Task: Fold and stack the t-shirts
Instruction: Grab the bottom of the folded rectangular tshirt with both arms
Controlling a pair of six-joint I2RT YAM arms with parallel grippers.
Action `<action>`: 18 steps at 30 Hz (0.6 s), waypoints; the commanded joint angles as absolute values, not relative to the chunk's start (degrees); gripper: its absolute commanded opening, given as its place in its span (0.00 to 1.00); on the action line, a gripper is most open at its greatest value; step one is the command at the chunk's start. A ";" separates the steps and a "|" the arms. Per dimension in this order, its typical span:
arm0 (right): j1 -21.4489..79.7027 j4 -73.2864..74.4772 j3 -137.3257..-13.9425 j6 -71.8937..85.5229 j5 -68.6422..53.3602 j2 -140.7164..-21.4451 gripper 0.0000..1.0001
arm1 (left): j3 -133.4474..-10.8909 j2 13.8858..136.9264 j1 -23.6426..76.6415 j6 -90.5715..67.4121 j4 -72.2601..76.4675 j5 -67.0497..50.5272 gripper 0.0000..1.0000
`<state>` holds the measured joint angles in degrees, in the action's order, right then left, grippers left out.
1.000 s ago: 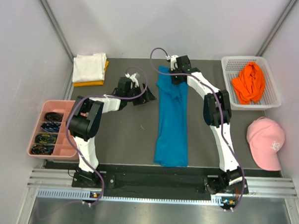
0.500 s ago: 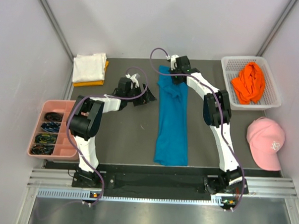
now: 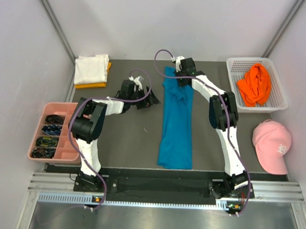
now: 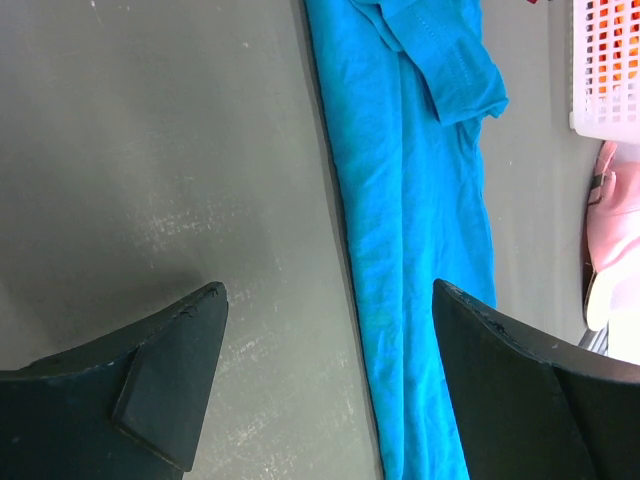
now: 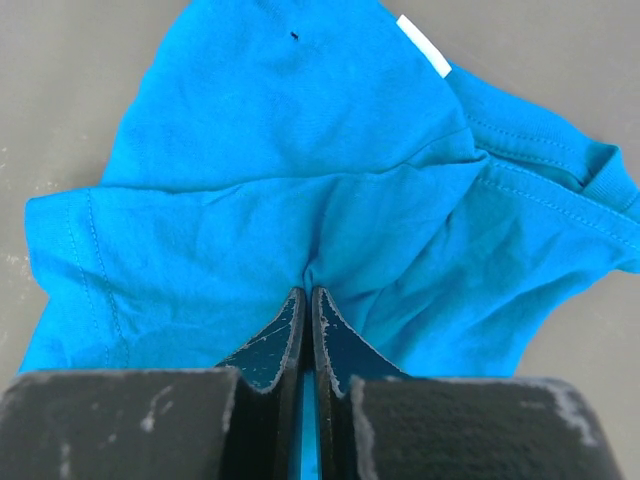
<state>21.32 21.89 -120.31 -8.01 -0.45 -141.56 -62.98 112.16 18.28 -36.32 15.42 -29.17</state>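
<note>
shirt of teal (image 5: 280,150) pinched inside right claw (image 5: 307,296).

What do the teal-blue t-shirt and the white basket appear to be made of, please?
The teal-blue t-shirt looks like soft, matte knit cloth, probably cotton: it wrinkles, lies limp and shows stitched hems. The white basket looks like rigid moulded plastic, judging by its regular lattice of holes.
</note>
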 commanded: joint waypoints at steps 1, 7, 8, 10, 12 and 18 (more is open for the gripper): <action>21.09 19.95 -119.45 -8.96 1.05 -136.06 0.00 | -63.02 112.68 18.28 -36.65 18.63 -30.32 0.87; 21.18 19.86 -119.36 -8.88 0.79 -135.18 0.00 | -62.93 112.76 18.28 -37.00 18.72 -30.59 0.87; 21.09 19.86 -119.36 -8.79 0.97 -135.09 0.00 | -62.93 112.76 18.28 -36.91 18.72 -30.59 0.87; 21.09 19.69 -119.18 -8.96 1.14 -134.83 0.00 | -62.93 112.76 18.28 -37.00 18.72 -30.67 0.87; 21.09 19.69 -119.18 -8.96 1.40 -134.74 0.00 | -62.93 112.85 18.28 -37.00 18.72 -30.67 0.87; 21.09 19.51 -118.39 -9.40 2.90 -134.30 0.00 | -62.84 113.03 18.28 -37.18 18.90 -31.03 0.87</action>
